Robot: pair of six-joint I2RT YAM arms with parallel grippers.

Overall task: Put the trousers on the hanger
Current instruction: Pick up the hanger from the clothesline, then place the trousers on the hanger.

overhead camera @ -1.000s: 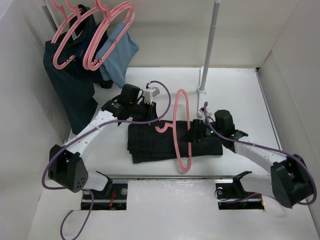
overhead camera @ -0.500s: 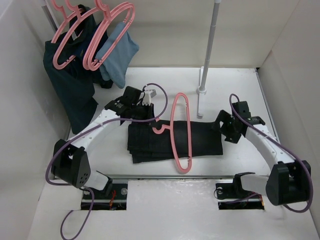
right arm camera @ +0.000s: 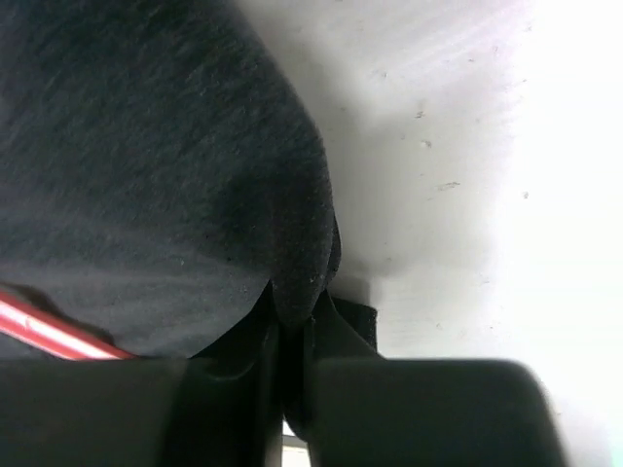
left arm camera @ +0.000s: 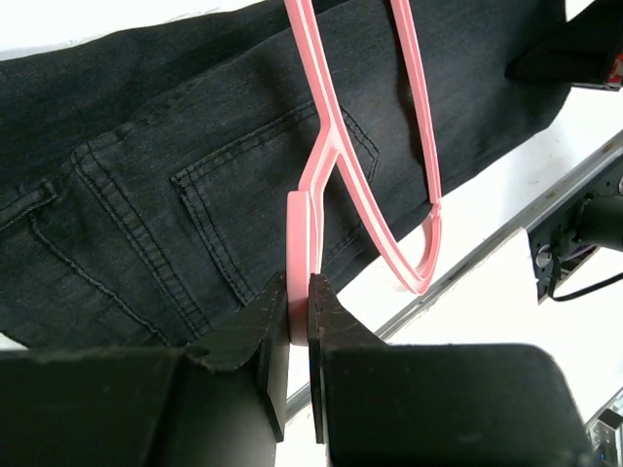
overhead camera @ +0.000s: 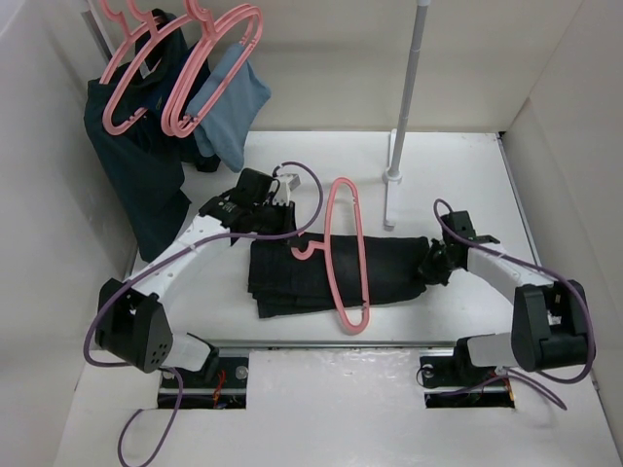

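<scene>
Left tool (left arm camera: 298, 297): clamped on the hook of the hanger (left arm camera: 326, 146), frame across the trousers (overhead camera: 292, 277), folded on the desk (overhead camera: 458, 165). Right tool (right arm camera: 292, 326): pinched thinly on the trousers' right edge. Risked losing that hem, dragging folds.

**Setting:** robotics lab, enclosed test cell.

**Evidence:**
- A white table (overhead camera: 458, 165) is enclosed by plain white panel walls (overhead camera: 44, 214).
- A left arm (overhead camera: 185, 253) and a right arm (overhead camera: 501, 270) are mounted at the near edge, along a metal rail (overhead camera: 331, 343).
- Purple cables (overhead camera: 88, 341) are left exposed.
- A white pole (overhead camera: 409, 88) is fixed upright on the table.
- Spare pink hangers (overhead camera: 209, 73) and garments (overhead camera: 136, 175) are hung in the far left corner.
</scene>
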